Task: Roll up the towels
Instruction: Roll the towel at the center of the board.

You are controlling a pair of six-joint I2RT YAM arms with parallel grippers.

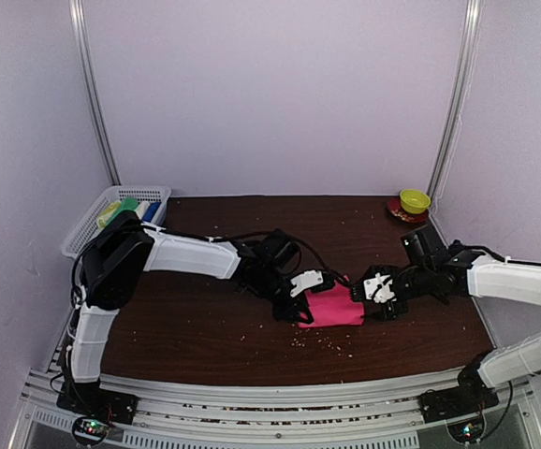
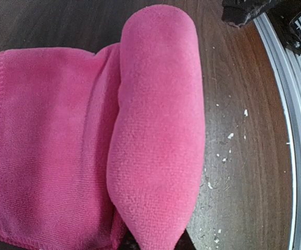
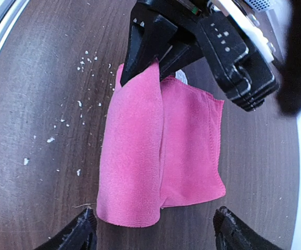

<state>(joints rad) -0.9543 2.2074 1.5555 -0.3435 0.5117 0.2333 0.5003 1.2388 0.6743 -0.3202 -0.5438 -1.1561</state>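
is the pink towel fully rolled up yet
No, the pink towel has only one edge rolled; the rest lies flat on the table.

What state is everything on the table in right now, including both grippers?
pink towel: partly rolled, roll along one edge, rest flat on the table.
left gripper: shut on one end of the roll.
right gripper: open, fingers spread at the other end, not gripping.
basket: upright, far left, folded towels inside.
bowl: upright on a red saucer, far right.
table: strewn with pale crumbs.
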